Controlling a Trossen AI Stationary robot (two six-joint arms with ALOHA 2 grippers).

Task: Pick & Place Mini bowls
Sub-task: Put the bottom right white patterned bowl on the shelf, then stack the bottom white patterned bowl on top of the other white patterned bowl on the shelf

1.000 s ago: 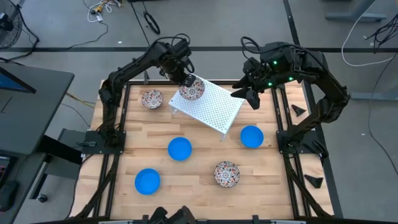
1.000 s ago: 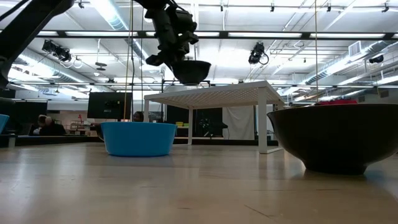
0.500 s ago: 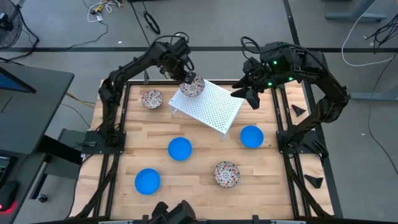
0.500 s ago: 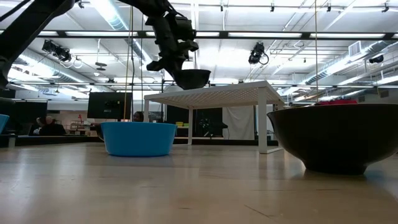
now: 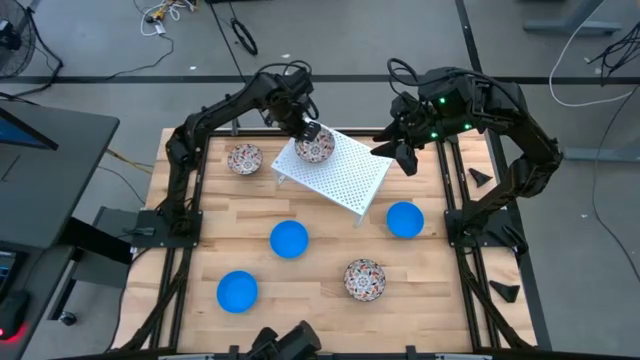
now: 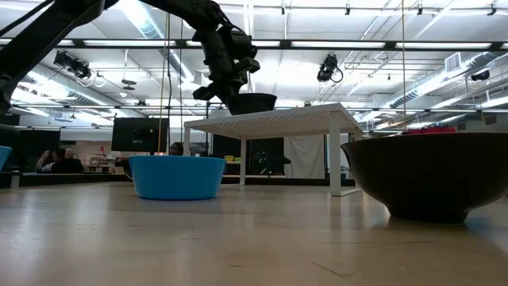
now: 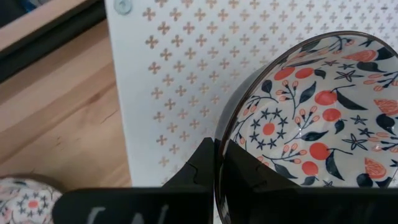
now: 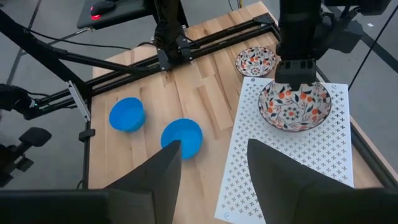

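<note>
left gripper is pinching the rim of a patterned bowl, sitting upright, mouth up, on the white rack | low view is showing only its dark profile; left wrist view is showing the floral inside | right gripper is hanging half-open, empty, beside the rack

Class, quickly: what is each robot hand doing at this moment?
Left hand: shut on the rim of a patterned bowl over the white rack.
Right hand: open, holding nothing, waiting off the rack's far right corner.
</note>
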